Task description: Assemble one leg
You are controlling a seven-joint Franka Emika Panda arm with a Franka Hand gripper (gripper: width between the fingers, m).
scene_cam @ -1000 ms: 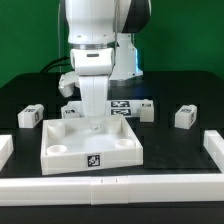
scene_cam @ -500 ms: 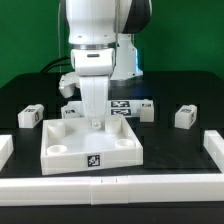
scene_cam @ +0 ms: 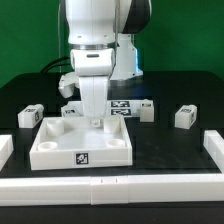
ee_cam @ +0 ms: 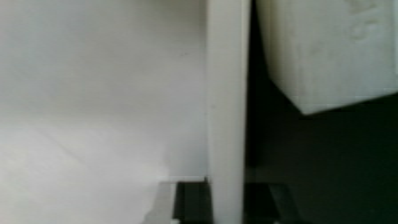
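The large white square tray (scene_cam: 60, 150) lies at the table's middle, a tag on its front wall. My gripper (scene_cam: 95, 122) stands upright over its far rim and is shut on that rim. In the wrist view the rim (ee_cam: 228, 100) runs as a thin white wall between my two dark fingers (ee_cam: 192, 202), and the gripper (ee_cam: 228, 196) pinches it. Small tagged white legs lie apart from the tray: one at the exterior view's left (scene_cam: 31, 117), one at its right (scene_cam: 185, 117), and two behind the tray (scene_cam: 146, 109). None is held.
The marker board (scene_cam: 120, 105) lies behind the tray. Long white bars edge the table at the front (scene_cam: 110, 187), left (scene_cam: 5, 150) and right (scene_cam: 213, 148). A white piece (ee_cam: 329, 60) shows beyond the rim in the wrist view.
The tray has slid toward the exterior view's left, and my gripper has closed on its far rim. The loose legs have not moved.
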